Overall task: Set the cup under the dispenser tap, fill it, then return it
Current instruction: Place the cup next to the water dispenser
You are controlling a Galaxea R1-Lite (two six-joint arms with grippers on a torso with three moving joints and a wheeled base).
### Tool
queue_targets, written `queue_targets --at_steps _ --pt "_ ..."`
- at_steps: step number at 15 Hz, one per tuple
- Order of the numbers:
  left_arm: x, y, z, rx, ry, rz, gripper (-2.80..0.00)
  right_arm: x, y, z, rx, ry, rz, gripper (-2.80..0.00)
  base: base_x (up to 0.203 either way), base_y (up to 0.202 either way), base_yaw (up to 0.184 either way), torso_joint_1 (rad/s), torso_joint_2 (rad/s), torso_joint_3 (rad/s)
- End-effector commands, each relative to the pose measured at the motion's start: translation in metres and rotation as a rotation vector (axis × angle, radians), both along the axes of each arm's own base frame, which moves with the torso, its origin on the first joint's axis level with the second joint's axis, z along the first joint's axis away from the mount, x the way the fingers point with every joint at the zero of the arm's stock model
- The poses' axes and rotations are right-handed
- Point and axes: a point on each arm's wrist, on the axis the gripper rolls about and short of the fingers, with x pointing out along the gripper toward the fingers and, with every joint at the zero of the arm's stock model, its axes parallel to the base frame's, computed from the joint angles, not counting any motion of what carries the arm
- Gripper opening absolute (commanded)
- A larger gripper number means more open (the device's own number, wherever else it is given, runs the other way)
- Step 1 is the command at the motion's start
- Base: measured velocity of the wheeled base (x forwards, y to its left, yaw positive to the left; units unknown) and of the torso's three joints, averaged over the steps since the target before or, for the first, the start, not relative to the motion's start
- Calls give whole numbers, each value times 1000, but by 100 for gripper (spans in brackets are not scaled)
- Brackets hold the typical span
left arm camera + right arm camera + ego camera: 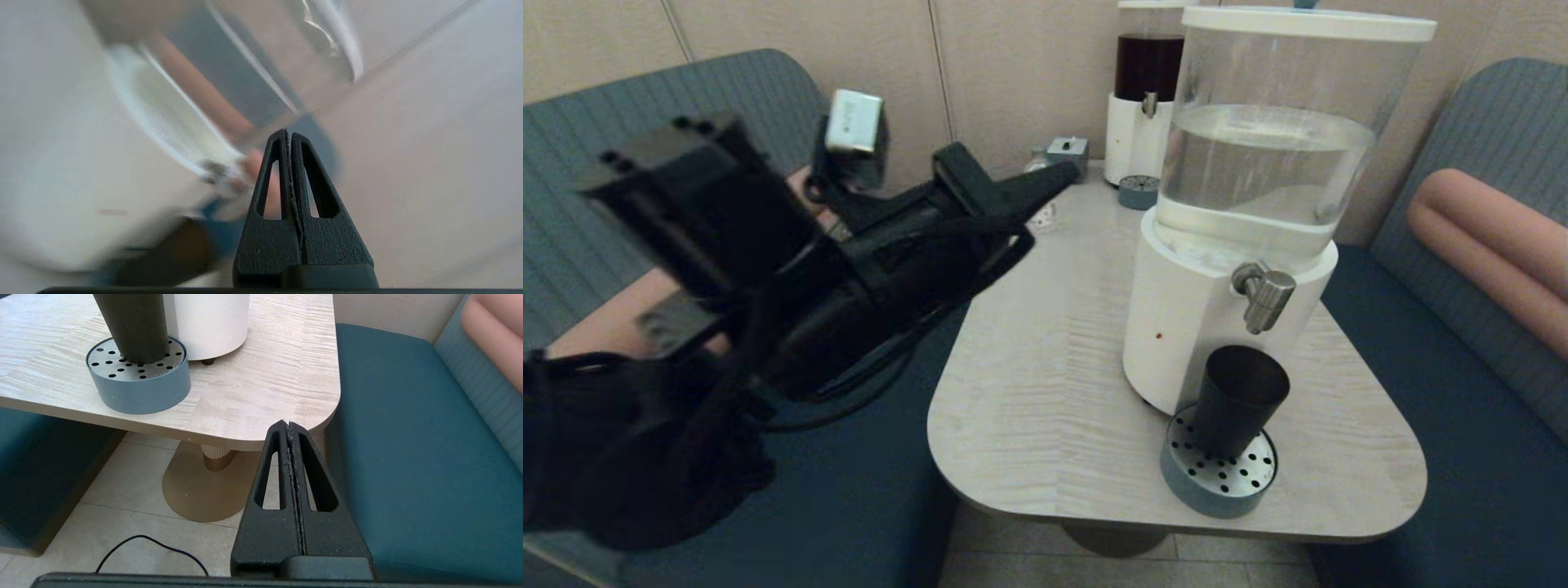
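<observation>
**Cup seated on drip tray beneath tap; both pincers closed and empty**

Cup point(1237, 400) is found upright on the round perforated drip tray point(1218, 482), set against the white base of the large dispenser point(1188, 327). Its open mouth is placed directly below the dispenser tap point(1264, 296), with a clear gap left between spout and rim. Whether any liquid has been taken in cannot be told. The tray is positioned near the front edge of the pale wood-grain table point(1045, 367).

Left gripper point(1058, 175) is held raised over the far left part of the table, well apart from the cup, pointed toward the dispensers. Its fingers point(286, 171) are seen pressed together, nothing held between them.

Right gripper point(289, 428) is kept low, off the table's near corner, above the floor and beside the blue bench seat point(408, 437). Its fingers are likewise closed flat against each other and empty. The cup's lower part point(135, 326) and the tray point(139, 384) are recorded from this side, untouched.

A second, smaller dispenser point(1147, 90) with dark liquid is noted at the table's rear.
</observation>
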Motion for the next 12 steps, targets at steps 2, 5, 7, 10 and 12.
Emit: queue_targets --at_steps 2,5,7,10,12 --pt "-65 67 26 85 -224 166 -280 1 0 -4 -1 12 1 -280 0 0 0 0 0 0" --pt "-130 111 13 300 -349 283 -280 1 0 -4 -1 12 1 -280 0 0 0 0 0 0" --pt "-169 134 -7 429 -360 312 -280 1 0 -4 -1 12 1 -280 0 0 0 0 0 0" --pt "-209 154 -48 554 -318 312 -280 1 0 -4 -1 12 1 -280 0 0 0 0 0 0" --pt "-217 158 -81 610 -275 274 -280 1 0 -4 -1 12 1 -280 0 0 0 0 0 0"
